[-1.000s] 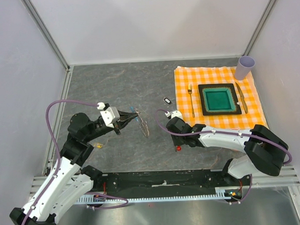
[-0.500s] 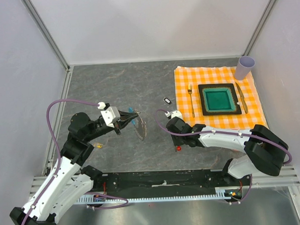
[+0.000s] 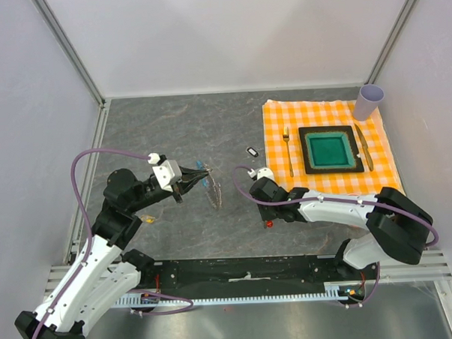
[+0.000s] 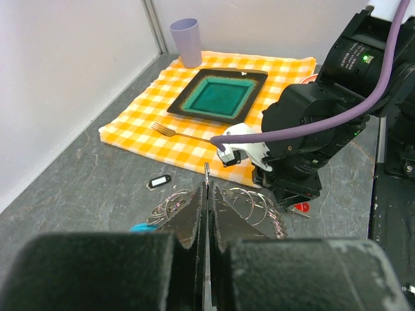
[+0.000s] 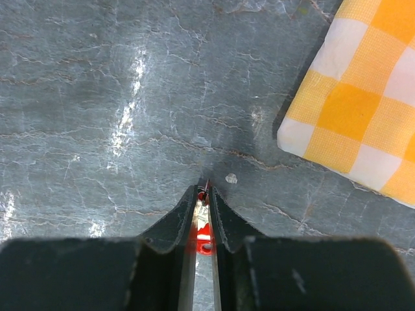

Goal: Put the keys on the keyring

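My left gripper (image 3: 190,175) is shut on the keyring and holds it above the table. The blue plastic piece (image 3: 203,169) sits by the tips and the grey chain (image 3: 216,192) hangs below. In the left wrist view the jaws (image 4: 207,189) pinch a thin metal bit, with the loops (image 4: 259,204) and the blue piece (image 4: 144,227) beneath. My right gripper (image 3: 265,214) points down at the table. The red-headed key (image 3: 269,223) is at its tips. In the right wrist view the red head (image 5: 204,236) fills the narrow gap between the jaws (image 5: 205,187).
A black-and-white fob (image 3: 252,150) lies on the grey table between the arms and the checked cloth (image 3: 276,115). The cloth carries a fork (image 3: 288,148), a green plate (image 3: 330,149), a knife (image 3: 364,145) and a lilac cup (image 3: 371,99). A tiny yellow object (image 3: 147,218) lies under the left arm.
The hanging chain swings slightly left and then back under my left gripper. Both arms and the red key stay almost where they were.
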`<action>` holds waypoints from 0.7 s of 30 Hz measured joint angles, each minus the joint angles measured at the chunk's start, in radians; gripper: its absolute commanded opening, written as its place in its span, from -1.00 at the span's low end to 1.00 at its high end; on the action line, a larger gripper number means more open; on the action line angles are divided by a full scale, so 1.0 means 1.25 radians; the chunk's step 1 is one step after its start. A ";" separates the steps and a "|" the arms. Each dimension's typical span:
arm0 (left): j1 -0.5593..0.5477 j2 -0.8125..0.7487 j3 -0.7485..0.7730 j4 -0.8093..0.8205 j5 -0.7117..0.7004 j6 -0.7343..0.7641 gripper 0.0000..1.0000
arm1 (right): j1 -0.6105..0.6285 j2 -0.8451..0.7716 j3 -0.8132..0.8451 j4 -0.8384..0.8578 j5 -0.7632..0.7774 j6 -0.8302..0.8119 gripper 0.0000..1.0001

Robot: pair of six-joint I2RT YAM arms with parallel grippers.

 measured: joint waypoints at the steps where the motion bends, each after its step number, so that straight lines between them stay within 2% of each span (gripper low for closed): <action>1: 0.000 0.000 0.000 0.000 0.000 0.000 -0.96 | 0.000 0.000 0.000 0.000 0.000 0.000 -0.66; 6: 0.000 0.002 0.000 0.000 0.002 0.000 -0.97 | 0.000 0.002 -0.005 0.000 0.003 0.000 -1.00; 15: 0.000 0.002 0.000 0.000 0.022 0.000 -0.96 | 0.009 -0.038 -0.005 -0.007 0.005 -0.027 -1.00; 21: 0.000 0.002 0.000 -0.001 0.035 0.003 -0.96 | 0.010 -0.133 0.016 -0.015 0.003 -0.123 -1.00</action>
